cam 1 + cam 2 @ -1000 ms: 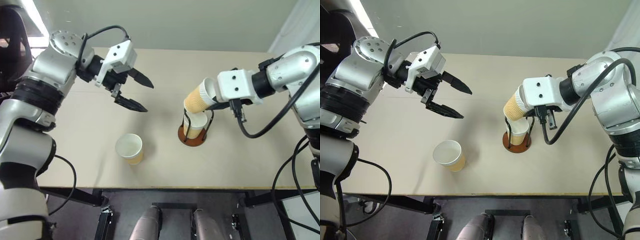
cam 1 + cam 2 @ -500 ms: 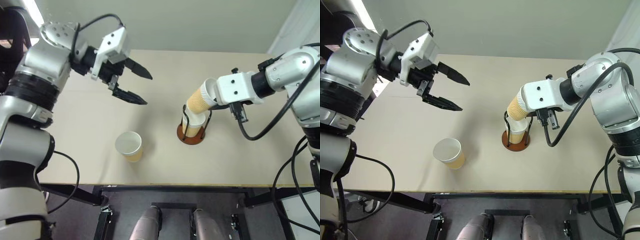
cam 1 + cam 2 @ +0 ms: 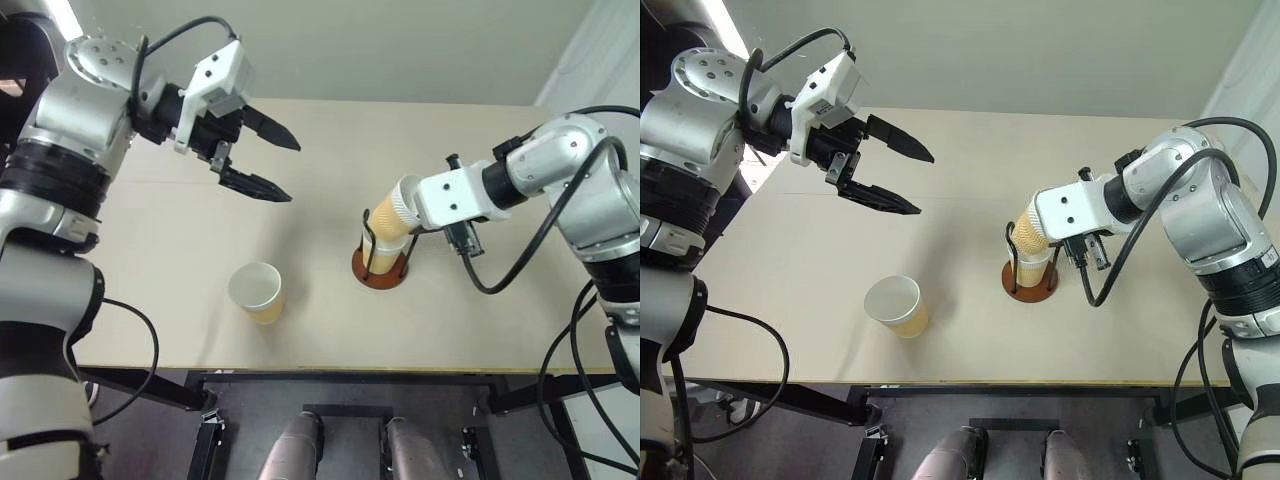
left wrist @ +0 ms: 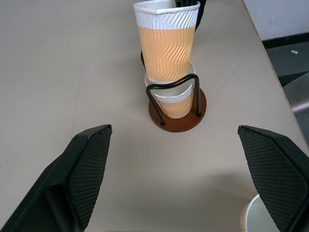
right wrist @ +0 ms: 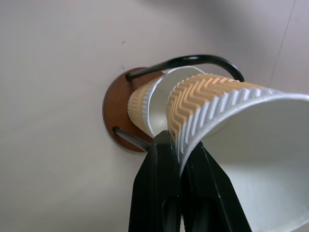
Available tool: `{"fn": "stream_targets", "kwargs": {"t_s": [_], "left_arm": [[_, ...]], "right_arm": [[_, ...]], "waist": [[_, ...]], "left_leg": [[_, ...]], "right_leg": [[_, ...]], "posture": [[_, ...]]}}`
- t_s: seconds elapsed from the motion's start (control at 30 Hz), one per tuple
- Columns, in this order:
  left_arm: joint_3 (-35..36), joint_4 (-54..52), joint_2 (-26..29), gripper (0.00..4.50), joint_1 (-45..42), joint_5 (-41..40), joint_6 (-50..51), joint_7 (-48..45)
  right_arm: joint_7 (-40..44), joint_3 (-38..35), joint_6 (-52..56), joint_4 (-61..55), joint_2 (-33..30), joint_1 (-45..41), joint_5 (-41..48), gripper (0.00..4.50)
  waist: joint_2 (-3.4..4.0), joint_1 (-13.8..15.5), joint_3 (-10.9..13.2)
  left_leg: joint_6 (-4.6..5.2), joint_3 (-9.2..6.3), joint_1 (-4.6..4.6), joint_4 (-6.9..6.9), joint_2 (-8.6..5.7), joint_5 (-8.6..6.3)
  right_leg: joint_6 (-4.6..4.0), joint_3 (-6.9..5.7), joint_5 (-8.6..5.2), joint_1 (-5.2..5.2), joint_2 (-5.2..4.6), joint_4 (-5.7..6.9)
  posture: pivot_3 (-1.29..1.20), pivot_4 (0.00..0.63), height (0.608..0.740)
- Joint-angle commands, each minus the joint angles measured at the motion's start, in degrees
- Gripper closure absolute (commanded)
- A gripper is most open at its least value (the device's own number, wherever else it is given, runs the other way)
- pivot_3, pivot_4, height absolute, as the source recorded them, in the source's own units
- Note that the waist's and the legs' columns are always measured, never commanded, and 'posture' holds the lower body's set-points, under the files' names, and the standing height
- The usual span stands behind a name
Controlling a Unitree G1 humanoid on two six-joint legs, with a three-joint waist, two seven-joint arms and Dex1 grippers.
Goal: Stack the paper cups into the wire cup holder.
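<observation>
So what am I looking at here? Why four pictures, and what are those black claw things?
It is a two-armed robot at a table. The two wide pictures come from cameras in its head, looking down over the arms. The other two come from a camera on each wrist, looking along that arm's fingers.

The claws are its grippers, two black fingers each. The left gripper hangs open above the table, holding nothing. The right gripper is shut on the rim of a paper cup and has its bottom in a second cup, which stands in a wire holder with a brown round base. A third cup stands alone nearer the front edge.
</observation>
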Motion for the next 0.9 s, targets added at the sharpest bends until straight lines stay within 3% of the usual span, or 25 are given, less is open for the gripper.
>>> {"fn": "stream_targets", "kwargs": {"t_s": [0.03,0.57,0.67,0.9], "left_arm": [[2.34,-1.36,0.62,0.0,-1.36,-0.32,0.36,-1.66],[2.27,-1.27,0.52,0.0,-1.3,0.13,0.08,-1.66],[2.21,-1.23,0.48,0.0,-1.21,0.21,-0.04,-1.66],[2.09,-1.09,0.19,0.0,-1.01,0.23,-0.29,-1.66]], "right_arm": [[-0.09,0.02,-2.56,0.2,-0.15,-0.27,-1.73,4.46],[1.84,0.12,-6.24,-2.32,0.37,0.22,-3.22,4.46],[2.1,-0.03,-5.62,-3.15,0.99,0.17,-2.99,3.87],[2.09,-0.73,-2.73,-3.11,2.92,-1.25,-2.69,1.41]], "waist": [[0.0,-0.02,0.0],[0.0,-0.05,0.0],[0.0,-0.08,0.0],[-0.01,-0.06,0.0]], "left_leg": [[0.0,0.05,0.0,-0.01,-0.02,0.01],[-0.04,-0.06,0.0,-0.02,0.02,0.06],[-0.05,-0.07,0.0,-0.01,0.02,0.06],[-0.07,-0.02,0.0,-0.02,0.0,0.08]], "right_leg": [[-0.01,-0.03,0.0,0.0,0.05,0.0],[-0.04,-0.01,0.04,0.01,-0.01,0.02],[-0.04,-0.03,0.04,0.02,-0.01,0.02],[-0.06,-0.1,0.05,0.01,0.04,0.04]], "posture": [[0.0,0.15,0.74],[0.0,0.15,0.74],[0.0,0.15,0.74],[0.0,0.15,0.74]]}}
